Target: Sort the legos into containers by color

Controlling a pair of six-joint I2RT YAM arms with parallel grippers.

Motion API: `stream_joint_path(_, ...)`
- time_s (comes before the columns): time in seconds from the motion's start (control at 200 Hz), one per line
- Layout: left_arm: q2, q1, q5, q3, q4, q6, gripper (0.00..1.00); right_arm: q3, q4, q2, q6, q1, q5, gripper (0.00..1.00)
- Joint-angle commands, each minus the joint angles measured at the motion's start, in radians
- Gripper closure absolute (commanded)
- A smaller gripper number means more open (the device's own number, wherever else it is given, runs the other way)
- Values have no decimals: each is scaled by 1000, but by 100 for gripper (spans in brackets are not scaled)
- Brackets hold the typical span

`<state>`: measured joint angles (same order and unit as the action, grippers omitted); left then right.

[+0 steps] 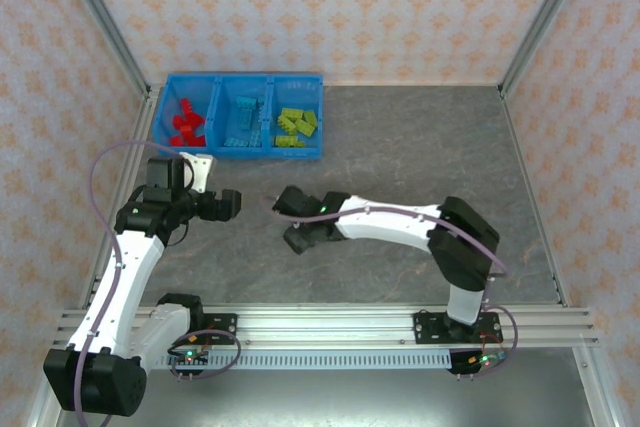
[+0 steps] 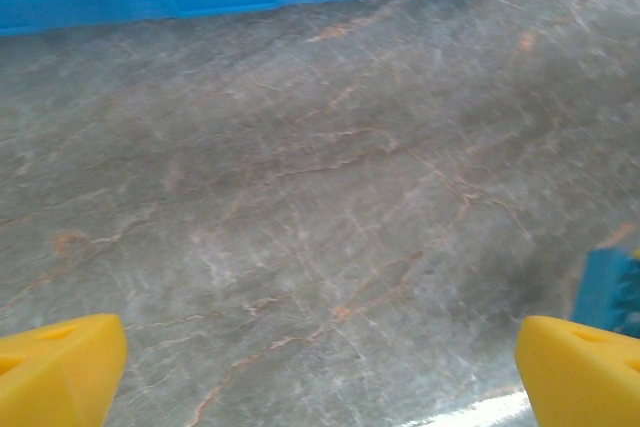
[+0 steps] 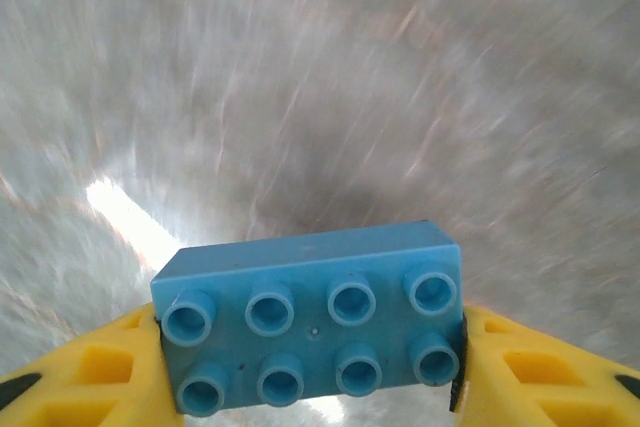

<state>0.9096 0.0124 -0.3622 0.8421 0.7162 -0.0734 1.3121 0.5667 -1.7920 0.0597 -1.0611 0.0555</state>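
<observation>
Light-blue and eight-studded, a two-by-four brick (image 3: pixel 310 317) sits pinched in the right claw (image 3: pixel 310 367), with one yellow finger (image 3: pixel 90 377) pressed to each short end and the studs facing the wrist camera. Beneath the claw the grey marbled table (image 1: pixel 420 167) is smeared with blur, so I cannot tell how high the brick hangs.

From above, the blue bin (image 1: pixel 245 154) lies well beyond that claw and off to its left, against the back wall. Its left compartment holds red bricks (image 1: pixel 186 122), the middle one light-blue bricks (image 1: pixel 245 117) and the right one yellow-green bricks (image 1: pixel 298 125).

The left claw (image 2: pixel 320 377) is spread wide with nothing between its yellow fingertips (image 2: pixel 55 367), which show at the two bottom corners of its wrist view. Bare table lies ahead of it, and the bin's near wall runs across the top. Just above its right-hand fingertip is a small blue shape (image 2: pixel 610 292), possibly the held brick, though it is too cropped to be sure. In the top view the two claws face each other over the table, near but apart.
</observation>
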Motion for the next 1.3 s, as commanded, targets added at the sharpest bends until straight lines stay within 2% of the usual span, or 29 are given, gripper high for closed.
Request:
stream_joint_path(0.0, -21, -8, 136, -8, -49, 73, 0, 101, -196, 59, -49, 76, -67, 51)
stream_joint_path(0.12, -24, -11, 145, -5, -43, 76, 0, 261, -339, -56, -139, 128, -111, 52)
stream_joint_path(0.23, -53, -11, 25, -9, -48, 11, 0, 474, -387, -229, -198, 178, -87, 52)
stream_joint_path(0.355, -113, -10, -113, -28, -79, -25, 0, 781, -331, -457, -247, 224, -69, 53)
stream_joint_path(0.525, -174, -10, -57, -50, -89, -33, 0, 1310, -124, -811, -313, 263, 17, 50)
stream_joint_path(0.606, -173, -9, -51, -50, -91, -34, 0, 1447, -128, -911, -366, 265, 29, 47)
stream_joint_path(0.661, -166, -9, -56, -48, -92, -34, 0, 1446, -179, -920, -384, 265, 35, 44)
stream_joint_path(0.786, -153, -10, -77, -43, -91, -38, 0, 1423, -253, -900, -402, 265, 45, 19)
stream_joint_path(0.861, -153, -9, -73, -43, -91, -40, 0, 1428, -245, -875, -412, 265, 46, 9)
stream_joint_path(1.106, -129, -9, -25, -40, -89, -43, 0, 1322, -106, -663, -387, 269, -23, 3)
stream_joint_path(1.181, -120, -9, 8, -33, -100, 25, 0, 1175, -86, -531, -346, 283, -17, 2)
stream_joint_path(1.246, -119, -9, 66, -5, -99, 133, 0, 933, -154, -360, -313, 302, 7, 2)
stream_joint_path(1.296, -127, -9, 159, -1, -121, 247, 0, 729, -238, -216, -287, 315, -1, 1)
